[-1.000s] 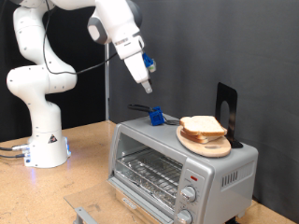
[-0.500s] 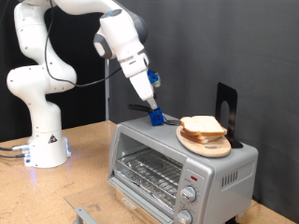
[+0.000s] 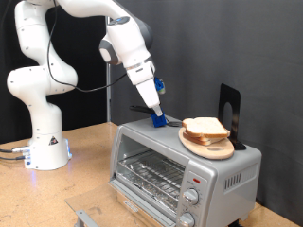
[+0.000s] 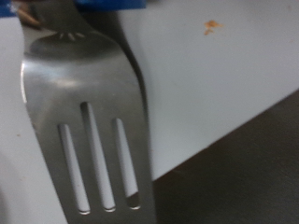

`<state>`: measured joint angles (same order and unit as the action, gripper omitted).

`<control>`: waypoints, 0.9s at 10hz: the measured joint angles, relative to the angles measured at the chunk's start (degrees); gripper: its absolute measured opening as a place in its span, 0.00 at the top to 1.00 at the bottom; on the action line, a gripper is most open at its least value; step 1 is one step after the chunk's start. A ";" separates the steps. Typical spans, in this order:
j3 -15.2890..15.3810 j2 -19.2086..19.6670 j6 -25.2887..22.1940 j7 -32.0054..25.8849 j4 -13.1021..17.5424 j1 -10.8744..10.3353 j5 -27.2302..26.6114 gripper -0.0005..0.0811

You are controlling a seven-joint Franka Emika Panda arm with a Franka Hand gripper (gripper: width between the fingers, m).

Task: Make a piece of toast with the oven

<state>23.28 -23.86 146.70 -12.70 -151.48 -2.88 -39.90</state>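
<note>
- Exterior view: the gripper (image 3: pixel 156 115) hangs tilted over the back of the oven (image 3: pixel 185 168), its tip down at a small blue holder (image 3: pixel 159 120) that stands on the oven's roof.
- How far the jaws stand apart cannot be told from this view; the fingertips are too small and merge with the blue holder.
- On the oven's roof, to the exterior view's right of the gripper, lies a round wooden board (image 3: pixel 210 148) with the piece of toast (image 3: pixel 205 127) on it, stacked as the upper of two slices.
- The toast lies near the jaws but apart from them, with a gap of bare oven roof between the blue holder and the board's edge.
- A black upright stand (image 3: pixel 230 113) rises behind the board, at the exterior view's right.
- The oven door is open, folded down, with the wire rack (image 3: pixel 151 174) seen through the open front and two knobs (image 3: pixel 192 197) at the front corner.
- Wrist view: a slotted metal spatula (image 4: pixel 89 117) fills the picture, its blade with three long slots lying over a pale grey surface (image 4: pixel 224 75); a strip of blue shows at the blade's handle end.
- The fingers themselves are not visible in the wrist view, so no grip on the spatula can be confirmed.
</note>
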 joint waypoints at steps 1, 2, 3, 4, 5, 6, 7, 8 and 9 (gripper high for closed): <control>0.75 0.02 0.73 1.08 -0.13 0.37 0.92 0.01; 1.17 0.02 0.93 1.99 -0.14 0.74 1.73 0.01; 1.51 0.02 0.98 2.84 -0.14 1.21 2.51 0.01; 1.67 0.02 0.98 3.71 -0.14 1.68 3.44 0.01; 1.71 0.01 0.97 4.41 -0.14 2.16 4.56 0.01; 1.71 0.00 0.92 4.77 -0.14 2.60 5.30 0.01; 1.71 0.00 0.91 4.85 -0.14 2.94 5.64 0.01; 1.71 0.00 0.91 4.84 -0.14 3.17 5.74 0.01; 1.70 0.04 0.91 4.68 -0.14 3.20 5.75 0.01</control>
<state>24.98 -23.83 147.61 -8.02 -151.61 0.31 -34.15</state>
